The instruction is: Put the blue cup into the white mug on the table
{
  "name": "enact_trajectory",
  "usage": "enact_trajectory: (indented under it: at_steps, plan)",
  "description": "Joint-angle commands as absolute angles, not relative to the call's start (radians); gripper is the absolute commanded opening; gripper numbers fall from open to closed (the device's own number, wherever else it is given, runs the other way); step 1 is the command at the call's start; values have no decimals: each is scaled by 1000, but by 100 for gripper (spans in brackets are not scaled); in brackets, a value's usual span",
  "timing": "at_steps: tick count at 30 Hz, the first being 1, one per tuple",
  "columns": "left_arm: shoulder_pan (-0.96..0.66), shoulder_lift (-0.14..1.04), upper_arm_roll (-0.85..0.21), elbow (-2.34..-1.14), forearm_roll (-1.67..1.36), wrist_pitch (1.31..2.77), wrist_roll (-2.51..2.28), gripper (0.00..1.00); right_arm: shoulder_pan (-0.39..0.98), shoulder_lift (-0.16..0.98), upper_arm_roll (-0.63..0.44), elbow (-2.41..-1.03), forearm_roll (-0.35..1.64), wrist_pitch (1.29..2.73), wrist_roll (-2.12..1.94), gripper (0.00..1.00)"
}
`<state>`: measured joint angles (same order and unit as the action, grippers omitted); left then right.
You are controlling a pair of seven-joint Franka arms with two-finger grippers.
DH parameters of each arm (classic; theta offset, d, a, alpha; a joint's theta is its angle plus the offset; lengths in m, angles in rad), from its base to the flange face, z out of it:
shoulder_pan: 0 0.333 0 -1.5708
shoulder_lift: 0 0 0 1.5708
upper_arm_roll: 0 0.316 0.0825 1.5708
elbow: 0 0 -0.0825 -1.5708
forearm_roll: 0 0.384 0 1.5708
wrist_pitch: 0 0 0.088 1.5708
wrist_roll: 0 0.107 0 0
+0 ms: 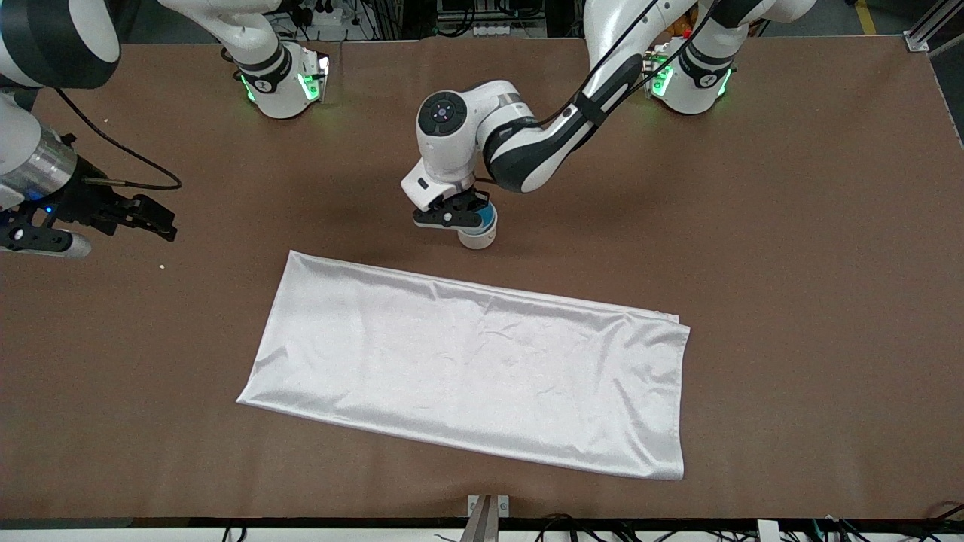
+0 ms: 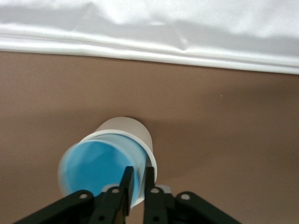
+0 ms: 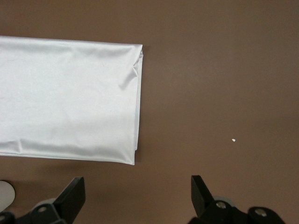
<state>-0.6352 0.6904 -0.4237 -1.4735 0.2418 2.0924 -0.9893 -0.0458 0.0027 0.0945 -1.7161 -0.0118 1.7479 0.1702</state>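
The blue cup point(image 1: 489, 218) sits inside the white mug point(image 1: 478, 240), which stands on the brown table point(image 1: 791, 226) just farther from the front camera than the white cloth. My left gripper point(image 1: 461, 216) is over the mug, shut on the blue cup's rim. In the left wrist view one finger is inside the blue cup point(image 2: 93, 170) and the other is outside its wall, at the mug's point(image 2: 126, 128) rim; the left gripper point(image 2: 136, 179) pinches there. The mug's handle is hidden. My right gripper point(image 1: 160, 223) waits open and empty over bare table at the right arm's end, as the right wrist view point(image 3: 138, 189) shows.
A large white satin cloth point(image 1: 467, 361) lies flat across the middle of the table, nearer to the front camera than the mug; it also shows in the left wrist view point(image 2: 149, 28) and the right wrist view point(image 3: 65, 98). A tiny white crumb point(image 1: 161, 266) lies near the right gripper.
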Motion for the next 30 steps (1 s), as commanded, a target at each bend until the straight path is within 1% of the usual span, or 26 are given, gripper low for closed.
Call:
enact_trajectory:
  at_steps: [1,9,14,19,26,30]
  plan:
    - [-643,700,-422,-1451,316,2094,-1003,100,-54,-8,106,-1691,5,1744,156,100]
    - [-640,680,-422,-1453,327,2089,-1005,100,-51,-5,106,-1648,6,1738,155,100]
    - [-630,634,-420,-1456,324,2069,-1005,100,-51,-3,107,-1625,6,1735,155,100]
    - [-609,577,-419,-1459,324,1985,-996,100,-49,3,107,-1585,6,1684,155,100]
    - [-569,488,-419,-1465,310,1885,-937,100,-49,3,107,-1566,6,1649,155,100]
    - [-558,410,-399,-1511,307,1841,-882,100,-49,3,107,-1555,6,1634,155,100]
